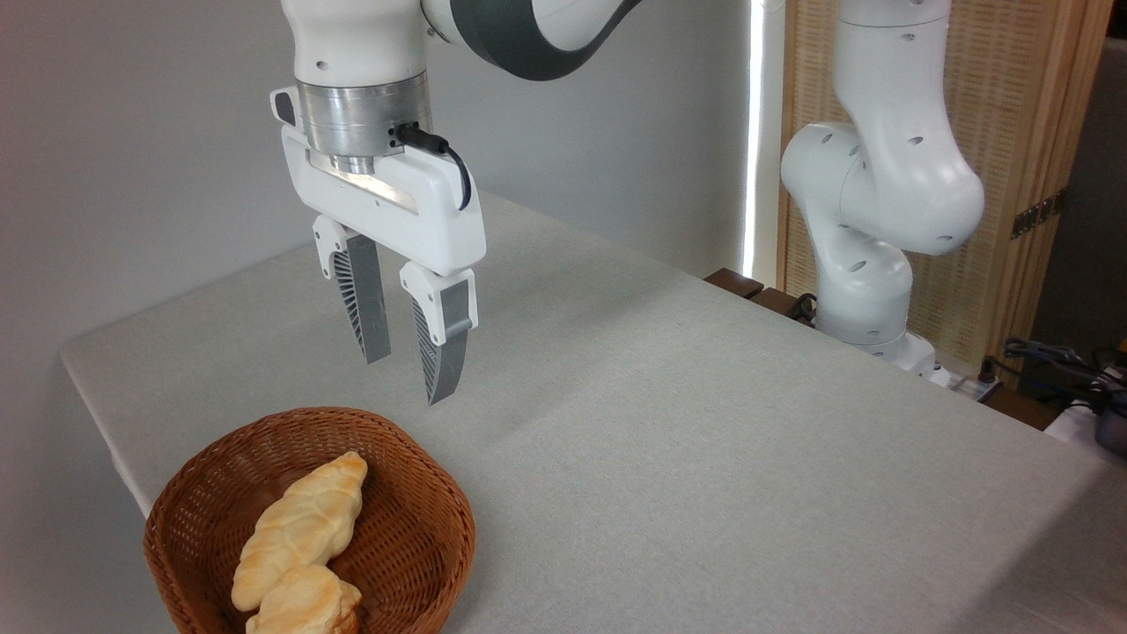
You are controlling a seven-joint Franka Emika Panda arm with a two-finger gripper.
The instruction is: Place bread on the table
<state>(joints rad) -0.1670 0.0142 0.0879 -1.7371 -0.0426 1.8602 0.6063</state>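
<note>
The bread (304, 606), a short chunky pale golden roll, lies at the near side of a round brown wicker basket (423, 511), partly cut off by the bottom edge of the picture. A longer braided loaf (304, 524) lies beside it in the same basket. My gripper (407, 380) hangs open in the air above the basket's far rim, nothing between its grey ribbed fingers (440, 352). The table (704, 458) under its light grey-beige cloth spreads to the right of the basket.
The arm's white base (867, 273) stands at the table's far right edge, before a wooden slatted screen (1012, 132). Cables and dark gear (1057, 365) lie off the right edge. The table's left corner (70, 352) drops away close behind the basket.
</note>
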